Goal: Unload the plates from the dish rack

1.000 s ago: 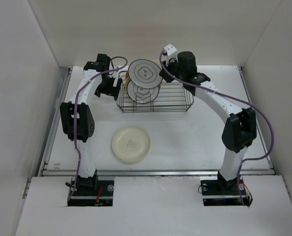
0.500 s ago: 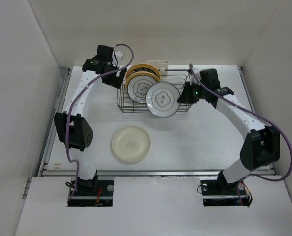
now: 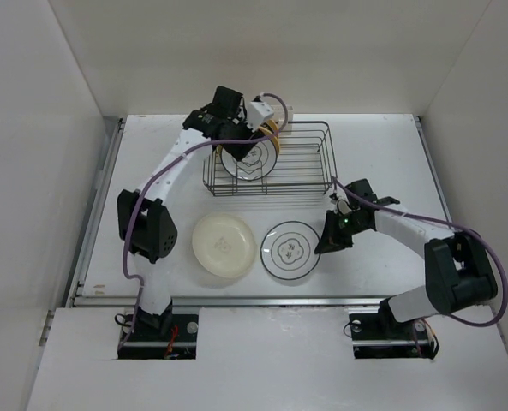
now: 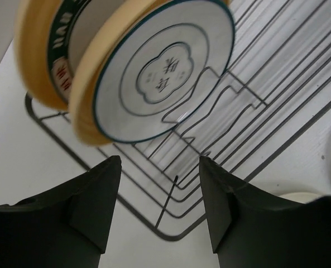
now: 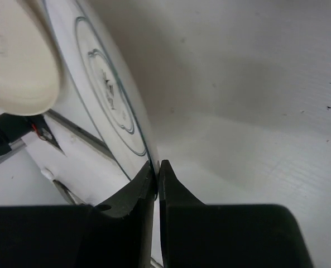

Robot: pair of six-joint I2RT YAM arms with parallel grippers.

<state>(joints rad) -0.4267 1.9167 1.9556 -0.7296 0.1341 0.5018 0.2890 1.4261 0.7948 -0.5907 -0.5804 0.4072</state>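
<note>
The dark wire dish rack (image 3: 305, 167) stands at the back middle. Three plates stand upright in its left end: a white-faced plate with a thin ring and centre motif (image 3: 245, 159) (image 4: 162, 72), and behind it two yellow-orange plates, one with a dark patterned band (image 3: 269, 135) (image 4: 42, 50). My left gripper (image 3: 245, 137) (image 4: 159, 190) is open and empty above the rack's (image 4: 254, 111) left corner, just short of these plates. A cream plate (image 3: 225, 246) (image 5: 17, 56) lies on the table. My right gripper (image 3: 328, 238) (image 5: 157, 164) is shut on the right rim of a white ring-and-motif plate (image 3: 289, 250) (image 5: 106, 95), low at the table beside the cream plate.
White walls close the table on three sides. A metal rail (image 3: 271, 300) runs along the near edge in front of the two plates. The rack's right part holds no plates.
My right arm carried the white motif plate from in front of the rack down to the table beside the cream plate. My left arm swung right, over the rack's left end.
</note>
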